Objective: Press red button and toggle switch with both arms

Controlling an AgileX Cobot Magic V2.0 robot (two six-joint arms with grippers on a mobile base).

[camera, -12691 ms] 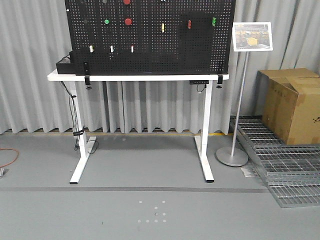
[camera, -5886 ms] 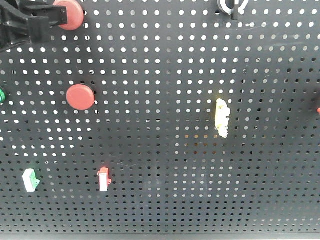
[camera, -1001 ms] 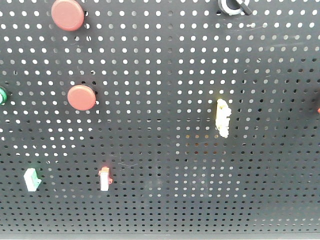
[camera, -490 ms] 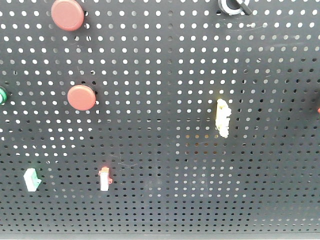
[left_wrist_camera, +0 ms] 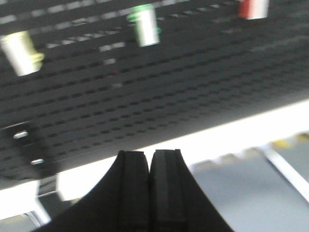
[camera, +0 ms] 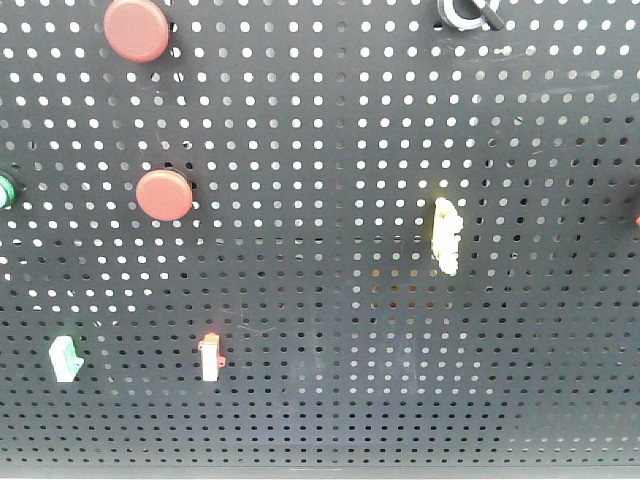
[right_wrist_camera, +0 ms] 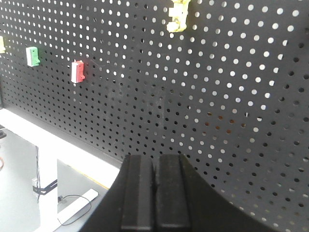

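Note:
In the front view the red button (camera: 137, 28) sits high on the left of the black pegboard (camera: 320, 300). At the top edge is the toggle switch (camera: 463, 12), black with a silver-white ring, its short lever pointing down and right. Neither gripper shows in this view. My left gripper (left_wrist_camera: 150, 154) is shut and empty, low before the board's bottom edge in a blurred view. My right gripper (right_wrist_camera: 155, 159) is also shut on nothing, well back from the board. Neither wrist view shows the button or the switch.
A smaller, brighter red button (camera: 164, 194) is below the red button. The board also carries a pale yellow tab (camera: 446, 236) (right_wrist_camera: 177, 17), a green-white rocker (camera: 64, 358) and a red-white rocker (camera: 210, 357). The white table edge (right_wrist_camera: 72, 147) (left_wrist_camera: 217, 140) runs below the board.
About six seconds ago my left gripper was against the red button; it has since left the front view. Over the last second nothing has visibly moved.

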